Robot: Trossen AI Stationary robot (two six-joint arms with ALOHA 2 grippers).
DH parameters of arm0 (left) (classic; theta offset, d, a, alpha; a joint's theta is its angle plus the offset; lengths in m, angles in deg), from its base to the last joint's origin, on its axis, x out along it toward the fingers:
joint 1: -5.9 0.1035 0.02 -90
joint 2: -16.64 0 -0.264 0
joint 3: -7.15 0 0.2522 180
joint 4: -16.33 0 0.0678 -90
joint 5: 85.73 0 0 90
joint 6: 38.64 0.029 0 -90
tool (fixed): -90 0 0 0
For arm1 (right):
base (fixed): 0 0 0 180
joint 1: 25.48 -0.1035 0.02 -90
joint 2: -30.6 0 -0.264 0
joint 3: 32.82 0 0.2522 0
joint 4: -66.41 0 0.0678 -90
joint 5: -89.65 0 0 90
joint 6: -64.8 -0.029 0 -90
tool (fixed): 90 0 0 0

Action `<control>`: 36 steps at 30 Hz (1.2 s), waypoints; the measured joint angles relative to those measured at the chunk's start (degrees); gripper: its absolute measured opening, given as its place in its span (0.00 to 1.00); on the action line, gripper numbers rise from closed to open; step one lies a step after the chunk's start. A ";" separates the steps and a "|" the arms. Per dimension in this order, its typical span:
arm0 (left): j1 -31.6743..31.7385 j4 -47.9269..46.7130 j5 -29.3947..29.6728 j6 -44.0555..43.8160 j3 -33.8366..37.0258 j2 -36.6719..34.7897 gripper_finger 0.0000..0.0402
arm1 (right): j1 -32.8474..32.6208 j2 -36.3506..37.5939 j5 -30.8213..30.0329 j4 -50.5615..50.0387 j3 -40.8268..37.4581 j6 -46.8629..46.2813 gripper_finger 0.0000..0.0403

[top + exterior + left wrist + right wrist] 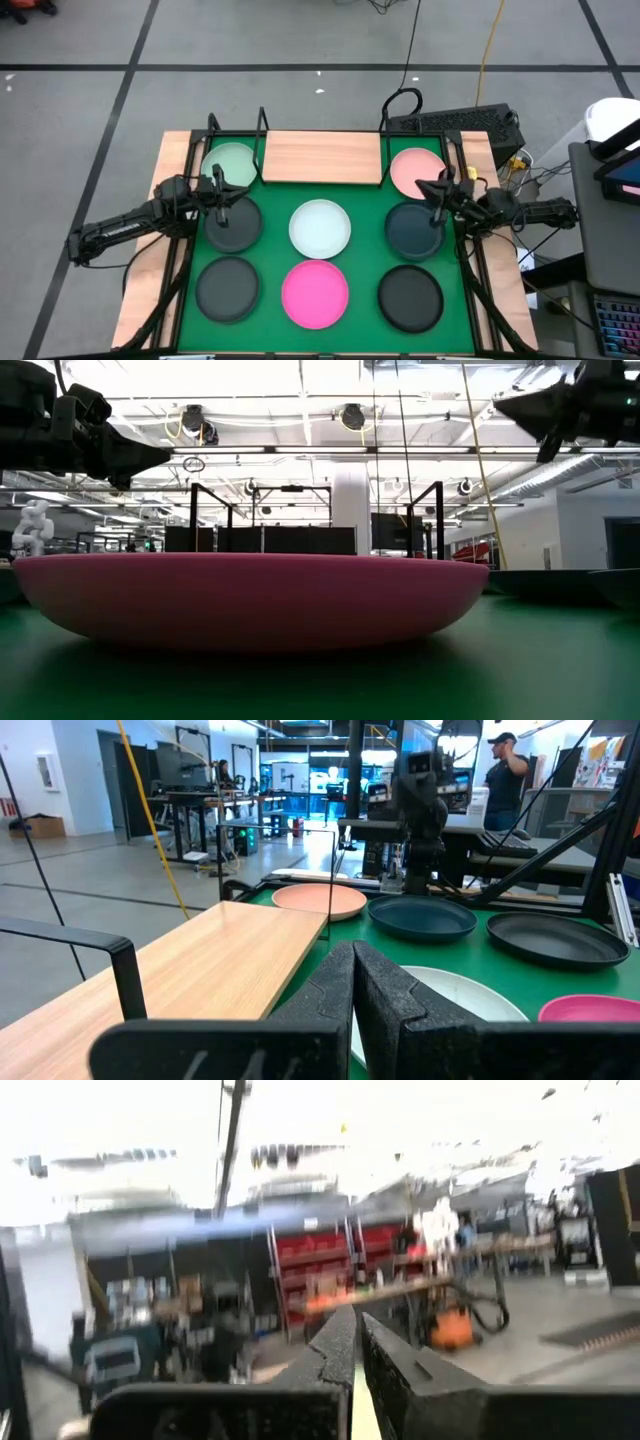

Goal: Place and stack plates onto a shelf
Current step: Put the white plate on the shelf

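On the green mat (370, 255), eight plates are lying flat around the wooden shelf (322, 157), which is sitting bare at the mat's far edge. The mint plate (232, 163) and pink plate (415, 170) are flanking it; the white plate (320, 228) and magenta plate (315, 293) are lying in the middle. The left gripper (222, 204) is hovering over a dark plate (235, 226), fingers (335, 995) pressed together. The right gripper (436, 208) is hanging above another dark plate (413, 230), fingers nearly closed, holding nothing.

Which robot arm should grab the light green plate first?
Probably the left. Its pincer hovers by the round mint green plate, beside the light wooden shelf board. The right pincer waits across the table by the pale pink plate.
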 joint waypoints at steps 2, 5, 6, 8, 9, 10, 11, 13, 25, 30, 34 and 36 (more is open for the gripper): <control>-0.01 0.00 0.00 0.00 0.00 -0.01 0.02 | -0.01 0.04 0.11 1.43 0.84 1.79 0.02; 0.01 0.00 0.00 -0.02 0.00 -0.01 0.02 | -0.01 -0.35 0.11 -1.30 2.53 2.44 0.02; -0.01 -0.02 0.00 0.00 0.00 -0.01 0.02 | -0.01 -0.74 0.12 -3.01 3.55 2.50 0.02; -0.01 0.00 0.00 0.00 0.00 -0.01 0.02 | -0.01 -1.32 -0.06 -6.26 6.98 2.36 0.02; -0.01 0.00 0.00 0.00 0.00 -0.01 0.02 | -0.01 -1.61 -0.64 -8.71 8.92 2.05 0.02; -0.01 0.00 0.00 0.00 0.00 -0.01 0.02 | -0.01 -1.98 -1.41 -11.87 10.77 1.47 0.02; -0.01 0.00 0.00 -0.01 0.00 0.00 0.02 | -0.01 -2.31 -1.63 -15.01 12.43 0.95 0.02; -0.01 0.00 0.00 0.00 -0.02 -0.01 0.02 | -0.01 -2.95 -2.85 -19.13 15.52 0.39 0.02; -0.01 0.00 0.00 0.00 0.00 -0.01 0.02 | -0.03 -3.85 -2.46 -24.20 20.07 -4.86 0.00; -0.01 0.00 0.00 0.00 0.00 -0.01 0.02 | -0.03 -3.76 -2.40 -24.25 20.16 -5.00 0.00; -0.01 0.00 0.00 0.00 0.00 -0.01 0.02 | -0.03 -3.96 -1.20 -25.94 21.41 -4.23 0.00; -0.01 0.00 0.00 -0.02 0.00 0.00 0.02 | -0.03 -3.98 0.31 -26.76 22.08 -3.59 0.00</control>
